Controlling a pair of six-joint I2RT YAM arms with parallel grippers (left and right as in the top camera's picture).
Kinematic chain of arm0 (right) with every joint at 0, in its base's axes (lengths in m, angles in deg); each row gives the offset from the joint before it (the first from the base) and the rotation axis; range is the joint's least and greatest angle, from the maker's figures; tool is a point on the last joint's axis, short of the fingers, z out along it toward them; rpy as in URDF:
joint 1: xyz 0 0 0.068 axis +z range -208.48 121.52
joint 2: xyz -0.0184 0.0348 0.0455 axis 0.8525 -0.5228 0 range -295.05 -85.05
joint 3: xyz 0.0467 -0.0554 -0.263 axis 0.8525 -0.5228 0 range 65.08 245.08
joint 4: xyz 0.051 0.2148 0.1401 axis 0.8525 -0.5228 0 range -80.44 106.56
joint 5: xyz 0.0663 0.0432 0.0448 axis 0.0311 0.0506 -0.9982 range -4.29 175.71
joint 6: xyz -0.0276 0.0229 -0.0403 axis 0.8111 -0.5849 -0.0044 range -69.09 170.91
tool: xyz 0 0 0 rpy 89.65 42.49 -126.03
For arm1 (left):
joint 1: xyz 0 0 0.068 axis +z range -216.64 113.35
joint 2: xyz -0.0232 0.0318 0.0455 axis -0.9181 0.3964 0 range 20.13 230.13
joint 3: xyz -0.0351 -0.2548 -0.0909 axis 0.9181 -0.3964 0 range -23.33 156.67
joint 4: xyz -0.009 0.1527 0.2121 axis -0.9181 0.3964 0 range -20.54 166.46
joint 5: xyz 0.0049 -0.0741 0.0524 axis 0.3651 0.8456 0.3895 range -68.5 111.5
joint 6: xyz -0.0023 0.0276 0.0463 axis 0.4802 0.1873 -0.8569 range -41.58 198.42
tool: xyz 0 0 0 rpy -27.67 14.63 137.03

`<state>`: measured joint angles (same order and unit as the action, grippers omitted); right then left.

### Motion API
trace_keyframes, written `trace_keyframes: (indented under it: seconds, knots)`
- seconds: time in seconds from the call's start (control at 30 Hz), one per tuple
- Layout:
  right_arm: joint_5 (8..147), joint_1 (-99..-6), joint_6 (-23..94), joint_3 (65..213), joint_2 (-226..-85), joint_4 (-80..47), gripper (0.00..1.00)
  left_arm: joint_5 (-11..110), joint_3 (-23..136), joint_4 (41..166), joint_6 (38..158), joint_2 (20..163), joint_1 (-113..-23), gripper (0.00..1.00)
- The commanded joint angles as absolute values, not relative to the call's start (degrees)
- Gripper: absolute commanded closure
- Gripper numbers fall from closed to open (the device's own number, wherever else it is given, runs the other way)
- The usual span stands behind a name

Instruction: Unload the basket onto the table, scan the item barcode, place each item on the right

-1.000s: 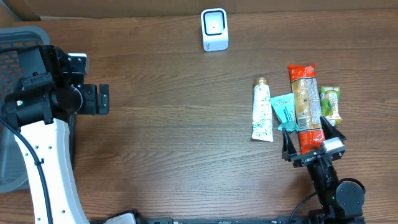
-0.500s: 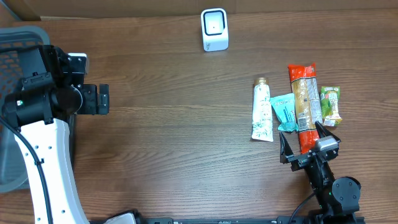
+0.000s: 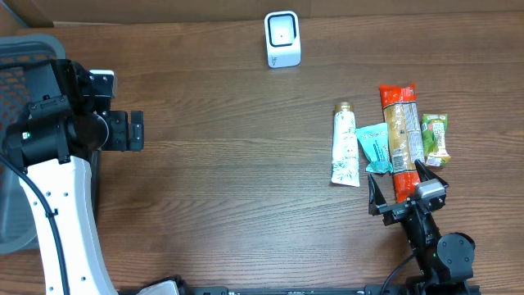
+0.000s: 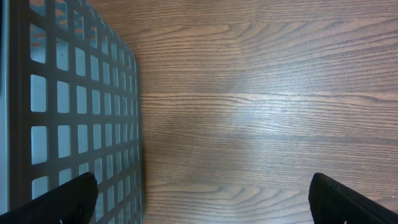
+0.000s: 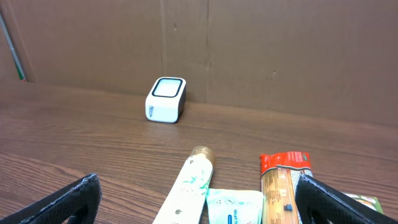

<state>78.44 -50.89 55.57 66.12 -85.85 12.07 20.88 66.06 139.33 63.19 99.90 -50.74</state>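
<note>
Four items lie side by side at the right of the table: a white tube [image 3: 345, 146] [image 5: 191, 186], a teal packet [image 3: 376, 146] [image 5: 233, 208], a long red-orange pack [image 3: 401, 139] [image 5: 285, 180] and a small green packet [image 3: 435, 138]. The white scanner [image 3: 282, 38] [image 5: 166, 99] stands at the far edge by the cardboard wall. My right gripper [image 3: 404, 187] [image 5: 205, 205] is open at the near end of the red-orange pack, with nothing between its fingers. At the far left, my left gripper [image 3: 137, 131] [image 4: 205, 205] hangs open over bare wood. A barcode is visible on the red-orange pack.
A grey mesh basket [image 3: 16, 57] [image 4: 62, 93] sits at the left edge, just beside my left gripper. A brown cardboard wall [image 5: 249, 50] closes the far side of the table. Bare wood lies between the two arms.
My right gripper has drawn back slightly toward the front edge and then stayed still. The left arm and the items have not moved.
</note>
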Motion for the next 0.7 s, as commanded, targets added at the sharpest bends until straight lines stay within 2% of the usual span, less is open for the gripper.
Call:
trace_keyframes:
  seconds: [0.0,0.37,0.67]
  knots:
    - [78.14,-51.06,55.44,65.55,-85.21,12.44,0.00,21.34,66.38,139.31,62.32,99.53,-50.53,0.00]
    - [78.14,-51.06,55.46,65.55,-85.21,12.44,0.00,21.34,66.12,139.31,62.32,97.86,-50.61,0.01]
    - [78.14,-51.06,55.44,65.55,-85.21,12.44,0.00,22.81,53.66,137.23,63.54,78.13,-57.85,0.00]
